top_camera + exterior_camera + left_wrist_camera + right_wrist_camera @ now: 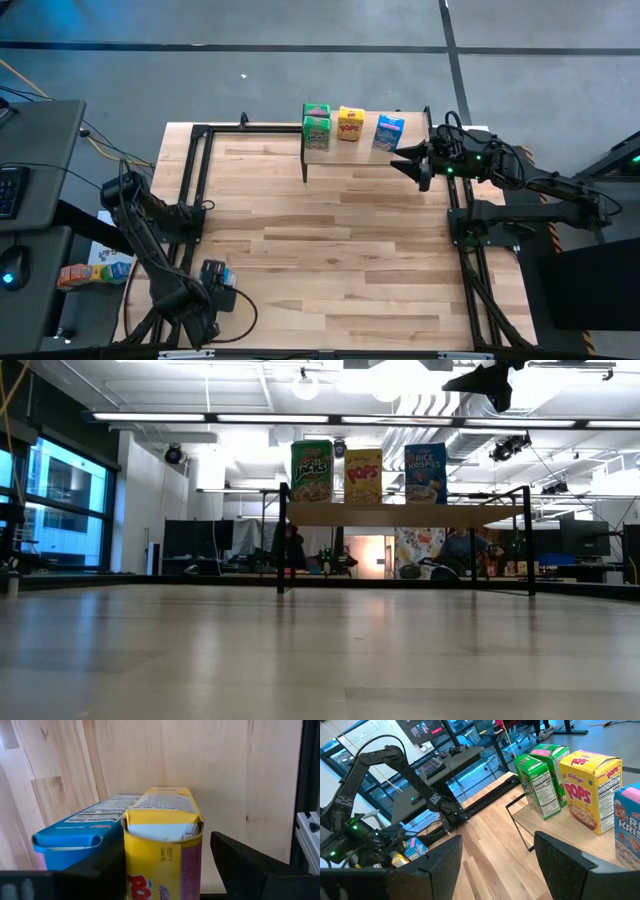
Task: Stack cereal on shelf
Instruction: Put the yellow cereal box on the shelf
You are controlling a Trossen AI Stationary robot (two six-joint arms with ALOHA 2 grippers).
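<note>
On the shelf [400,515] at the table's far middle stand two green cereal boxes [316,125], a yellow one [350,123] and a blue one [389,132], all upright on their bases. At the table's near left, my left gripper [215,280] points down, open. Its fingers stand on either side of another yellow cereal box [162,845], with a clear gap on one side. A blue box [75,832] lies close against that yellow one. My right gripper [415,160] hangs open and raised, at the shelf's right end, with nothing between its fingers.
More small boxes [90,272] lie off the table's left edge, beside a desk with a keyboard. A black frame rail [195,170] runs along the table's left side and another [465,260] along its right. Bare wood lies between the shelf and the near edge.
</note>
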